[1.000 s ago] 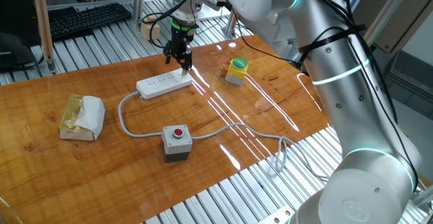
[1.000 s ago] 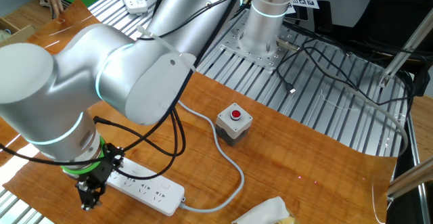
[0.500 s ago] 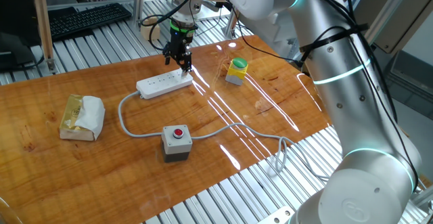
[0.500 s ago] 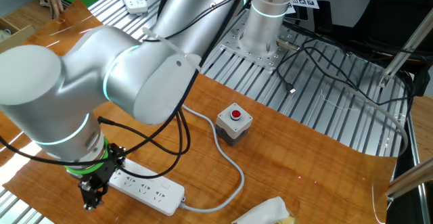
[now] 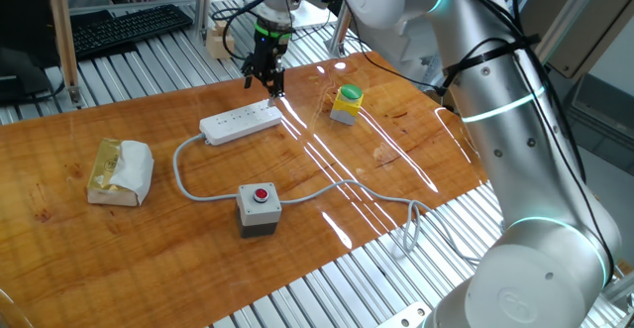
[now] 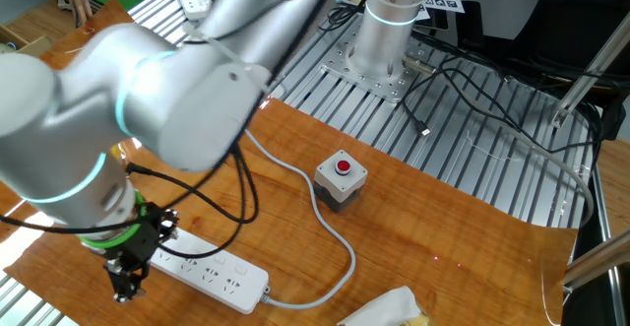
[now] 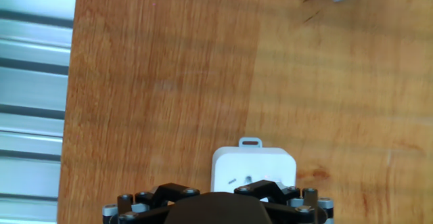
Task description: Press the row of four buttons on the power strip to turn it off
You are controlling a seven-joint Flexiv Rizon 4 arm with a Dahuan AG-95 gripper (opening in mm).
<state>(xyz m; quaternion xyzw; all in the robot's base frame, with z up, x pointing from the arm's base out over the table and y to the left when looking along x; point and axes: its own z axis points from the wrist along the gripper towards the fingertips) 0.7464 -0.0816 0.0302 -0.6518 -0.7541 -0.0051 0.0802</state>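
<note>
The white power strip (image 5: pixel 241 122) lies flat on the wooden table, its grey cable (image 5: pixel 182 167) curling off its left end. In the other fixed view the power strip (image 6: pixel 205 273) runs along the near table edge. The four buttons are too small to tell apart on its top face. My gripper (image 5: pixel 264 87) hangs just above the strip's right end, open, with nothing between its fingers. It stands over that same end (image 6: pixel 125 289) in the other fixed view. The hand view looks straight down on the strip's end (image 7: pixel 254 164), partly hidden under my black linkage.
A grey box with a red round button (image 5: pixel 260 207) sits in front of the strip, also seen from the other side (image 6: pixel 341 179). A yellow-green capped block (image 5: pixel 346 104) stands to the right. A wrapped packet (image 5: pixel 120 170) lies at the left. Metal slats border the table.
My gripper has risen a little from the strip's right end. The strip has not moved.
</note>
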